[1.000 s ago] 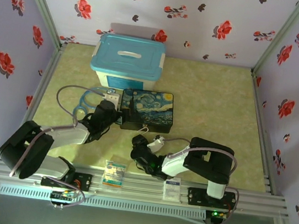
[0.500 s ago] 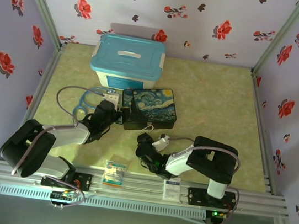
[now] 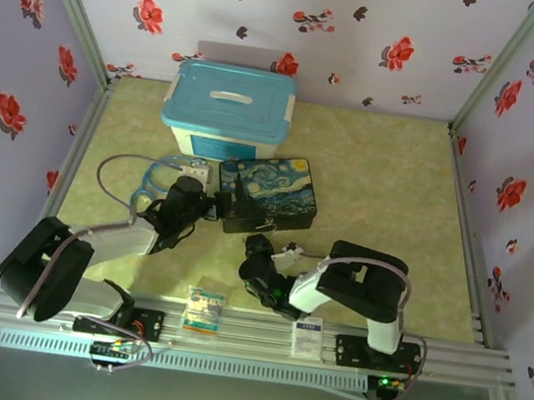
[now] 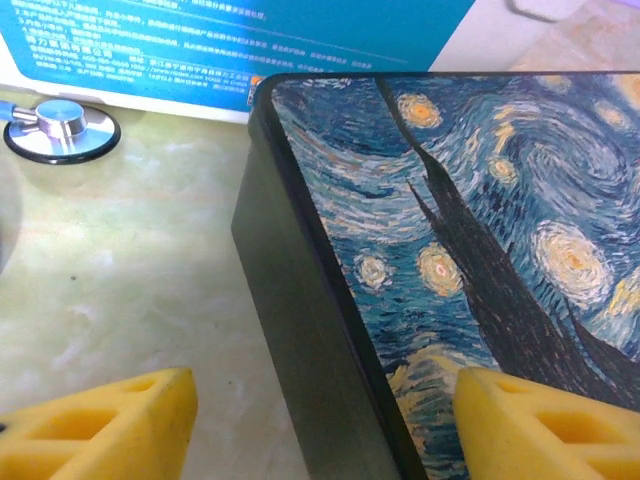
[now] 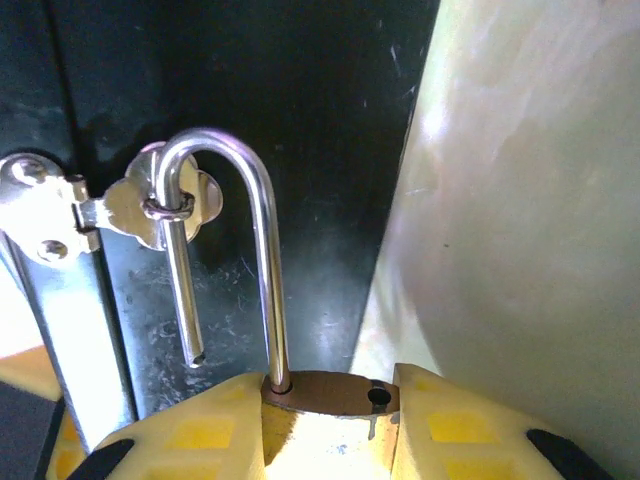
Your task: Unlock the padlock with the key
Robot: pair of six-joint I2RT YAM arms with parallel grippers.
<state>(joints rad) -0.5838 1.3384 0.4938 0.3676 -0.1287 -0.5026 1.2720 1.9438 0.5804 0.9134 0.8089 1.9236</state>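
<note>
Padlock (image 5: 320,393) at the front wall of the painted box (image 3: 268,192), pinched by its small brass body between the yellow pads (image 5: 200,440) of the right claw (image 5: 330,425), clamped narrow on it from both sides. Tiny and brass-gold below, with a thin, bright silver hoop (image 5: 268,250) above, threaded through the ring of the shiny latch (image 5: 150,205) on the box's dark front. Short leg of the hoop hanging free, clear of the body, with an empty round hole (image 5: 378,397) beside the long leg: by that showing, sprung open rather than locked, though not yet unhooked from the latch. Likely light as a coin, hard and rigid, smooth enough to squirt out of a loose pinch; best held by the flat sides of the body, as now, never by the hoop, too thin and round to grip and free to swivel on its long leg. Likely to need a gentle lift and a turn to walk the free leg out of the ring, with a risk of snagging on the latch or dragging the box. Left claw (image 4: 320,430) at the box's left edge, spread wide and holding nothing, one yellow finger (image 4: 100,420) over the bare table (image 4: 150,280) just left of the box, the other over the printed lid. Behind the box, a blue-lidded tub (image 3: 228,110); just beyond the box's left rear corner, a round metal disc (image 4: 60,120).
</note>
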